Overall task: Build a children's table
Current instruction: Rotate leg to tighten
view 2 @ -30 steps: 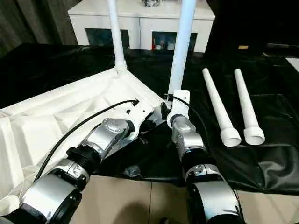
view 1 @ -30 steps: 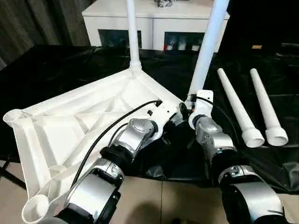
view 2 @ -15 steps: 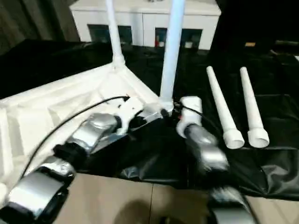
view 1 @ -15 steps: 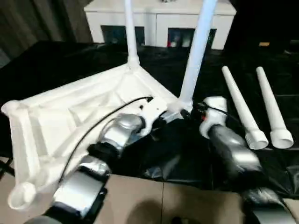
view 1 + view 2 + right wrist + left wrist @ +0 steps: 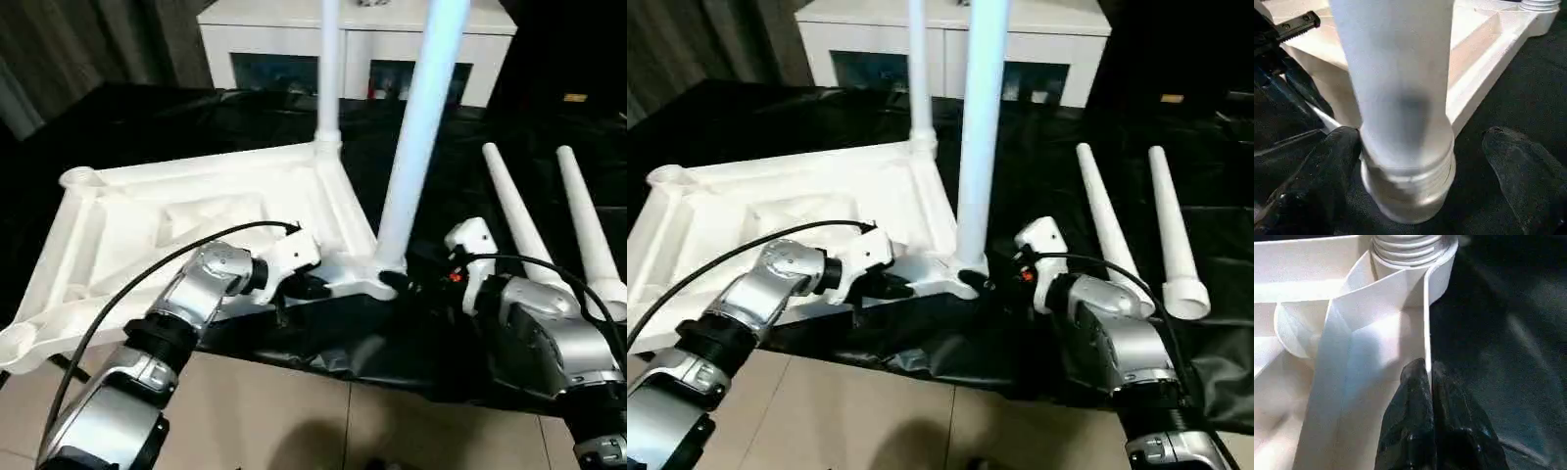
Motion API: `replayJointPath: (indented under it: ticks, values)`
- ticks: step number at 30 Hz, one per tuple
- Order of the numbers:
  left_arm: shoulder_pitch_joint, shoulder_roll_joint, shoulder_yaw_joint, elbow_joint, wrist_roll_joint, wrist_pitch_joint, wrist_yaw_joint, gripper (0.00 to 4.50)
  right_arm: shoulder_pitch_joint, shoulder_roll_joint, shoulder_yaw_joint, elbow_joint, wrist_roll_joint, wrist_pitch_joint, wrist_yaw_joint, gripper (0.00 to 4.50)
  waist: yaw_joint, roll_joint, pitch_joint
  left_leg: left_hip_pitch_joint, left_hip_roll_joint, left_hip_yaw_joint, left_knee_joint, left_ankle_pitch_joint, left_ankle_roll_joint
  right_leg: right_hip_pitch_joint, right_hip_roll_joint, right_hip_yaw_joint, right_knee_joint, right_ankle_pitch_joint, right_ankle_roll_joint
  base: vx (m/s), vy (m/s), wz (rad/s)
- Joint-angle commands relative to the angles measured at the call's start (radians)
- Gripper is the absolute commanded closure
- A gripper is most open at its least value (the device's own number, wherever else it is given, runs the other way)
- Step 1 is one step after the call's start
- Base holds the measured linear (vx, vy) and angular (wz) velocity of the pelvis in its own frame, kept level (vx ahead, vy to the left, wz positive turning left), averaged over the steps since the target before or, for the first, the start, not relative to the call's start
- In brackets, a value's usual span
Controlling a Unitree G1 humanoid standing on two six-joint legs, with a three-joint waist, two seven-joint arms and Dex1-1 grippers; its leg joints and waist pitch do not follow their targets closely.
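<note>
White plastic tabletop sits centre-left, left gripper clamped on its rim; right gripper just let go of second leg, jaws spread, but it's not fully screwed in yet.

Silver forearms, blk joints, wht wrist housings, blk cables, blk pincer fingers

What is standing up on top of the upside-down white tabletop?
Two white legs: one at the far corner, one at the right-hand corner of the tabletop. The near leg's threaded base shows in its socket; the end inside the socket is hidden.
</note>
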Motion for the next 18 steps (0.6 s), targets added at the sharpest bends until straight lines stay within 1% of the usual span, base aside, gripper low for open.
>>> replayJointPath:
  ticks: [1,2,3,4,6,7,9,11,12,13,14,15,16,18]
  values:
    - [-0.014,0.002,0.003,-0.063,-0.008,-0.011,-0.017,4.50,-0.027,-0.016,0.010,-0.003,-0.016,-0.003,0.020,0.14,0.002,-0.012,-0.079,-0.010,0.023,0.003,-0.068,-0.027,0.129,0.087,-0.049,0.069,-0.050,-0.266,-0.126,0.000,0.000,0.00]
    - [-0.010,0.005,0.003,-0.075,-0.009,-0.007,-0.023,4.50,-0.029,-0.023,0.019,-0.009,-0.007,0.008,0.048,0.14,0.004,-0.015,-0.079,-0.010,0.022,0.004,-0.067,-0.022,0.133,0.086,-0.049,0.070,-0.050,-0.259,-0.128,0.000,0.000,0.00]
    - [-0.009,0.006,0.003,-0.079,-0.010,-0.007,-0.025,4.50,-0.031,-0.026,0.024,-0.010,-0.006,0.008,0.058,0.14,0.007,-0.013,-0.081,-0.010,0.023,0.004,-0.066,-0.008,0.139,0.086,-0.049,0.070,-0.046,-0.240,-0.135,0.000,0.000,0.00]
    - [-0.009,0.006,0.003,-0.081,-0.011,-0.006,-0.026,4.50,-0.032,-0.027,0.028,-0.010,-0.002,0.013,0.072,0.14,0.008,-0.017,-0.081,-0.010,0.023,0.004,-0.066,0.001,0.147,0.086,-0.049,0.071,-0.043,-0.232,-0.140,0.000,0.000,0.00]
    - [-0.004,0.012,0.002,-0.095,-0.015,0.000,-0.035,4.50,-0.037,-0.030,0.034,-0.005,0.005,0.016,0.107,0.14,0.009,-0.016,-0.080,-0.011,0.023,0.005,-0.065,0.006,0.152,0.086,-0.049,0.071,-0.042,-0.230,-0.142,0.000,0.000,0.00]
    - [-0.003,0.014,0.002,-0.100,-0.016,0.002,-0.039,4.50,-0.039,-0.031,0.038,-0.001,0.004,0.015,0.118,0.14,0.010,-0.017,-0.079,-0.012,0.022,0.005,-0.065,0.001,0.154,0.086,-0.049,0.070,-0.045,-0.249,-0.137,0.000,0.000,0.00]
    - [-0.002,0.016,0.001,-0.102,-0.016,0.002,-0.041,4.50,-0.053,-0.022,0.038,0.020,0.003,0.012,0.126,0.41,0.011,-0.016,-0.079,-0.011,0.022,0.005,-0.065,-0.002,0.151,0.085,-0.049,0.069,-0.048,-0.263,-0.131,0.000,0.000,0.00]
    - [-0.001,0.017,0.001,-0.103,-0.015,0.003,-0.041,4.50,-0.066,-0.012,0.037,0.043,0.004,0.009,0.131,0.53,0.010,-0.019,-0.079,-0.011,0.023,0.005,-0.066,-0.006,0.144,0.086,-0.049,0.069,-0.047,-0.269,-0.130,0.000,0.000,0.00]
    - [0.001,0.017,0.001,-0.105,-0.014,0.005,-0.041,4.50,-0.073,-0.007,0.040,0.057,0.002,0.006,0.137,0.53,0.010,-0.017,-0.079,-0.012,0.022,0.005,-0.066,-0.008,0.140,0.085,-0.049,0.069,-0.048,-0.273,-0.131,0.000,0.000,0.00]
    - [0.002,0.017,0.002,-0.106,-0.013,0.006,-0.041,4.50,-0.079,-0.003,0.043,0.070,-0.005,-0.001,0.136,0.82,0.010,-0.018,-0.079,-0.011,0.023,0.005,-0.066,-0.010,0.138,0.085,-0.049,0.069,-0.048,-0.277,-0.130,0.000,0.000,0.00]
    - [0.004,0.018,0.002,-0.110,-0.012,0.009,-0.040,4.50,-0.085,0.001,0.045,0.083,-0.008,-0.007,0.140,0.91,0.011,-0.018,-0.079,-0.010,0.022,0.006,-0.066,-0.011,0.135,0.085,-0.049,0.069,-0.049,-0.278,-0.129,0.000,0.000,0.00]
    - [0.005,0.018,0.003,-0.111,-0.012,0.011,-0.040,4.50,-0.086,0.003,0.045,0.085,-0.007,-0.007,0.141,0.91,0.012,-0.017,-0.080,-0.010,0.022,0.006,-0.066,-0.006,0.136,0.085,-0.049,0.070,-0.047,-0.271,-0.131,0.000,0.000,0.00]
    - [0.005,0.018,0.003,-0.113,-0.012,0.013,-0.040,4.50,-0.088,0.004,0.044,0.088,-0.006,-0.006,0.145,0.99,0.012,-0.019,-0.081,-0.011,0.023,0.005,-0.065,0.004,0.140,0.085,-0.049,0.070,-0.044,-0.257,-0.133,0.000,0.000,0.00]
    - [0.006,0.019,0.005,-0.112,-0.012,0.013,-0.039,4.50,-0.096,0.009,0.043,0.101,-0.011,-0.012,0.142,1.26,0.013,-0.019,-0.082,-0.011,0.023,0.005,-0.063,0.019,0.146,0.086,-0.049,0.071,-0.041,-0.239,-0.137,0.000,0.000,0.00]
